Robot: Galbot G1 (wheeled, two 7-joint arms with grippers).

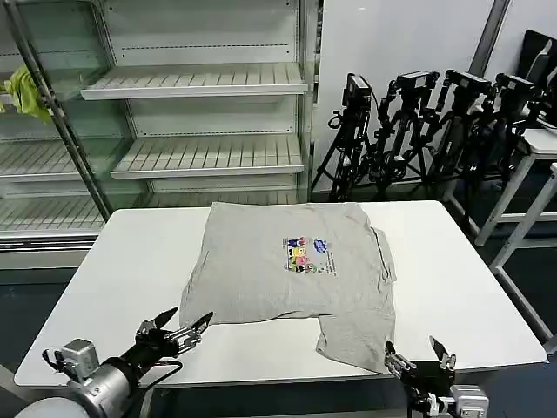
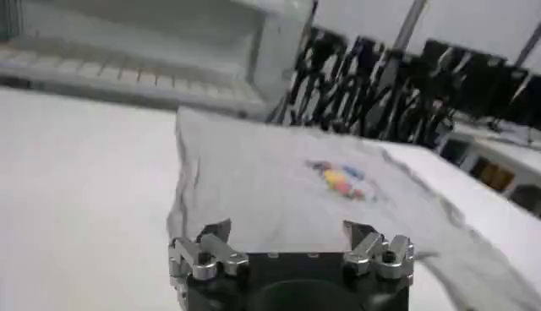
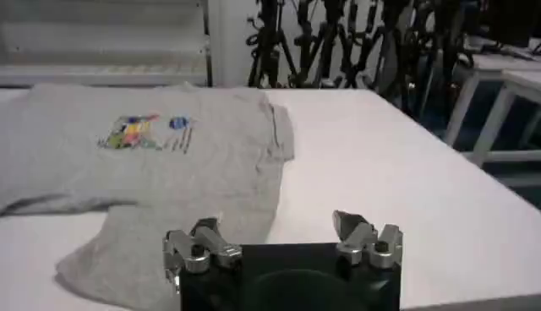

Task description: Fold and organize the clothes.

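Shirt: your light grey shirt [image 1: 291,270] lies flat at the centre of the white table [image 1: 130,270], chest print [image 1: 305,254] facing up; one part of the fabric reaches toward the near edge at 5 o'clock.
Left gripper: you find the left gripper [image 1: 184,330] at 7 o'clock of the shirt, fingers apart, holding nothing, just off the shirt's near corner.
Right gripper: your right gripper [image 1: 418,355] sits at 5 o'clock, fingers apart, empty, beside that near fabric.
Background: shelving [image 1: 196,83] at 12 o'clock.

Bright even light, soft shadows, wrist blur
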